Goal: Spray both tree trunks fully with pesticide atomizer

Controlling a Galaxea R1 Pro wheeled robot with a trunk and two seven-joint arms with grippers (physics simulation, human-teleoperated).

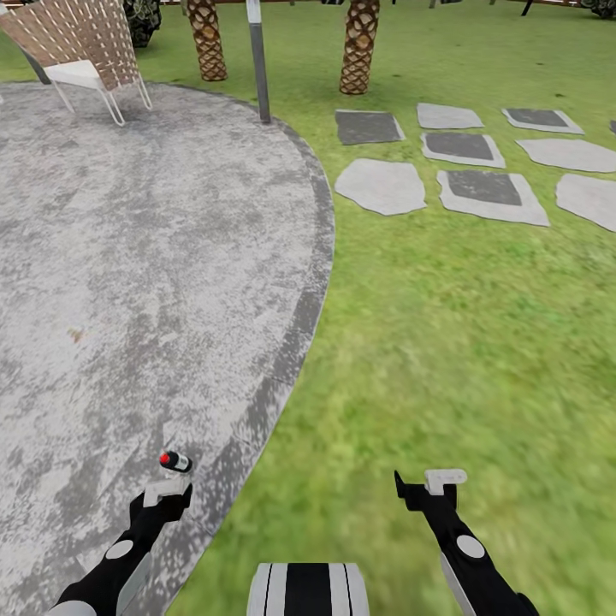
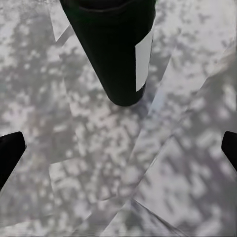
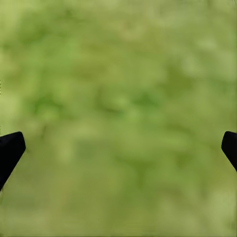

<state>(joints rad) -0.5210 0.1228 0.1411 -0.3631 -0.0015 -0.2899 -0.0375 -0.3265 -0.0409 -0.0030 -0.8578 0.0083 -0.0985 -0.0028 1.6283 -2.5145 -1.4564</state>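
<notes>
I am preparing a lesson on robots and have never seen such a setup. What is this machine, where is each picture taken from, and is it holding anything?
This is a simulated two-armed wheeled robot in a garden. The large picture comes from its head camera, looking down over both arms. The two others come from cameras at the wrists, looking along the fingers. The left end effector hangs open over the grey concrete floor, just short of the pesticide atomizer, a small dark bottle with a red top, which the left wrist view shows close up. The right end effector is open over the lawn. Nothing is held. Stepping stones and a chair lie farther off.
</notes>
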